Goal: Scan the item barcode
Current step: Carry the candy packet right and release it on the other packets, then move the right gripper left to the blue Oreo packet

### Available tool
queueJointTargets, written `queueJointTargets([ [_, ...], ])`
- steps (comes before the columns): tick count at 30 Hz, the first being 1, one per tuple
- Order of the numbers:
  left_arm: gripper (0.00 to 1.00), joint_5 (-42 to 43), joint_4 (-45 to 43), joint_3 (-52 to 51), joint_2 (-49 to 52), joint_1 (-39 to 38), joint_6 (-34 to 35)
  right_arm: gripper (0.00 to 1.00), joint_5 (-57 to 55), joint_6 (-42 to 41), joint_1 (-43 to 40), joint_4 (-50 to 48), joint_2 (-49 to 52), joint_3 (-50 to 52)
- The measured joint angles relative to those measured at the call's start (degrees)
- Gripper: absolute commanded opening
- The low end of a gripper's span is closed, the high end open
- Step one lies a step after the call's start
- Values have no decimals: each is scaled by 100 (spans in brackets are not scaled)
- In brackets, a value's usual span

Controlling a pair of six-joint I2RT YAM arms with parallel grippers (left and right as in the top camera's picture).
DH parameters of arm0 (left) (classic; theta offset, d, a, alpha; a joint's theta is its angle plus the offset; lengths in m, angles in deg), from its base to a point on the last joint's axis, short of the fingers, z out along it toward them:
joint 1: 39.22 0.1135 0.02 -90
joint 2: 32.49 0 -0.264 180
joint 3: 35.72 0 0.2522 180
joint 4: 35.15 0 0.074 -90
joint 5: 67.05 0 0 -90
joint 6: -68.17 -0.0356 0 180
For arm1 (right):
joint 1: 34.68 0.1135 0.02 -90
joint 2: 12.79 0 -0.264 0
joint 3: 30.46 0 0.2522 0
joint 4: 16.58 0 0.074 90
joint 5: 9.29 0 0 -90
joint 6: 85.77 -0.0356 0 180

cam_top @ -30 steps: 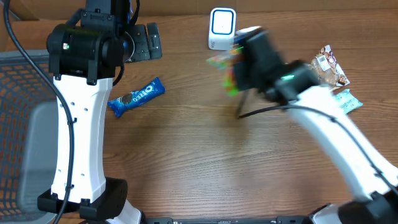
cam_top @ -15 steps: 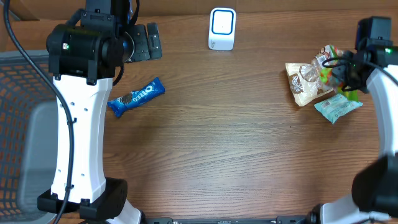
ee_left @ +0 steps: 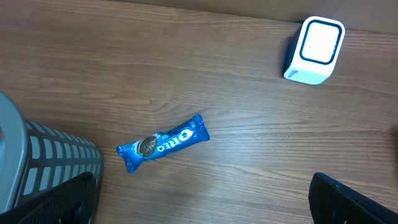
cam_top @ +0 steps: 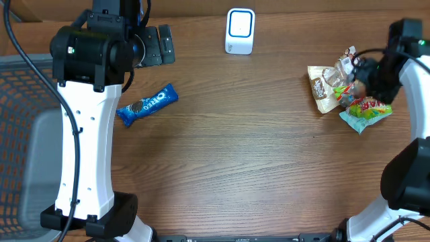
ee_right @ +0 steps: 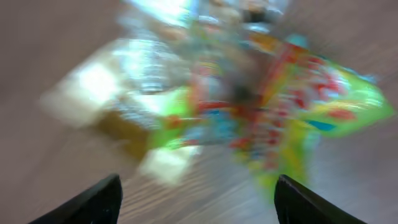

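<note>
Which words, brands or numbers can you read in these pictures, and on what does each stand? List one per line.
"OREO": white letters on the blue plastic snack wrapper.
White box-shaped scanner: no readable text.
Pile of colourful snack packets: print too small in the overhead view, blurred in the right wrist view.

On the brown wooden desk (cam_top: 228, 168), a white box-shaped scanner (cam_top: 240, 31) stands back centre, a blue foil Oreo packet (cam_top: 147, 104) lies left near a grey mesh basket (cam_top: 20, 87), and a heap of crinkly snack packets (cam_top: 329, 87) lies far right.
</note>
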Motion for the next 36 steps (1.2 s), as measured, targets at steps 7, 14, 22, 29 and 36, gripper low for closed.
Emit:
queueJointTargets([
  [7,100,2,0,2,0,0,0,79,2074,243,739,-944,-42,-505],
  [14,100,0,0,2,0,0,0,87,2437,-98,2415,-2446,-20,-214],
  [22,100,0,-2,0,0,0,0,87,1982,-444,4015,-3882,619,-179],
  [29,100,2,0,0,0,0,0,88,1681,-616,4896,-4990,1543,-162],
  [36,100,2,0,0,0,0,0,88,1508,-669,5333,-5895,2225,-155],
])
